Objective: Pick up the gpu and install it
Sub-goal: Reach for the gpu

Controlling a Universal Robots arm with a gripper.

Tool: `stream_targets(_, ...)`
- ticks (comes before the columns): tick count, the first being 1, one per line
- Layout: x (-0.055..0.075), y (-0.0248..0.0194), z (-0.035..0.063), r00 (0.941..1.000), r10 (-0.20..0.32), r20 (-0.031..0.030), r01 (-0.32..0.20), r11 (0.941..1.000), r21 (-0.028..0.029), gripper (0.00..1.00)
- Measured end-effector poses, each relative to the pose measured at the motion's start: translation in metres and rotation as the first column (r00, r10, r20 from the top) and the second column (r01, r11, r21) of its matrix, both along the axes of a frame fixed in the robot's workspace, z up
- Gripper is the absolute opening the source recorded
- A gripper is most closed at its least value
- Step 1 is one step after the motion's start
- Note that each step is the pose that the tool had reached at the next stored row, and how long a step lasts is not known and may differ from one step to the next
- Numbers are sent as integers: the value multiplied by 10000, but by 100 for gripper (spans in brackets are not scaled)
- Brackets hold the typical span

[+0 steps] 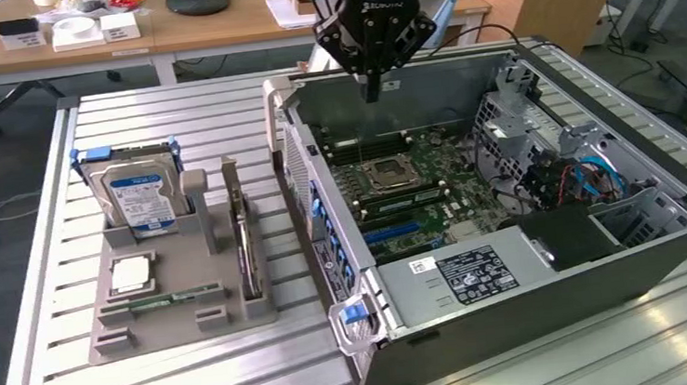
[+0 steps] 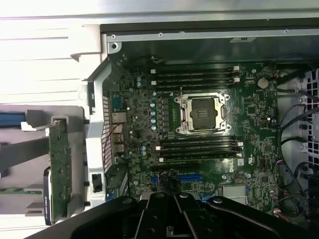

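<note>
The gpu (image 1: pixel 243 234) stands edge-on in a slot of the grey holder (image 1: pixel 180 323), at the exterior view's left of the open computer case (image 1: pixel 575 275). In the wrist view the gpu (image 2: pixel 60 159) shows as a thin green board edge beside the case wall. My gripper (image 1: pixel 371 92) hangs over the far end of the case, above the motherboard (image 1: pixel 424 185), well apart from the gpu. Its fingers are shut with nothing between them. The wrist view looks down past the shut gripper (image 2: pixel 174 196) onto the processor socket (image 2: pixel 204 113) and the blue expansion slots (image 2: pixel 187 177).
The holder also carries a silver hard drive (image 1: pixel 139 196), a processor chip (image 1: pixel 133 272) and a thin memory stick (image 1: pixel 160 300). Drive cages and cables (image 1: pixel 573 177) fill the case's right side. Desks with clutter (image 1: pixel 93 28) stand behind the slatted metal table (image 1: pixel 150 116).
</note>
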State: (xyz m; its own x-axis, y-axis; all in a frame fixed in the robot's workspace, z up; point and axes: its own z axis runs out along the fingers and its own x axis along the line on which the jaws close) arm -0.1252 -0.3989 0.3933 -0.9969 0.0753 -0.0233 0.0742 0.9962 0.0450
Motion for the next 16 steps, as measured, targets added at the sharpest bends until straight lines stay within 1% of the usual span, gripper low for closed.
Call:
stream_targets(5, -67, 0, -1, 10000, -1, 0, 1, 10000, 0, 11)
stream_targets(16, -288, -1, -1, 10000, 1, 1, -1, 10000, 7, 11)
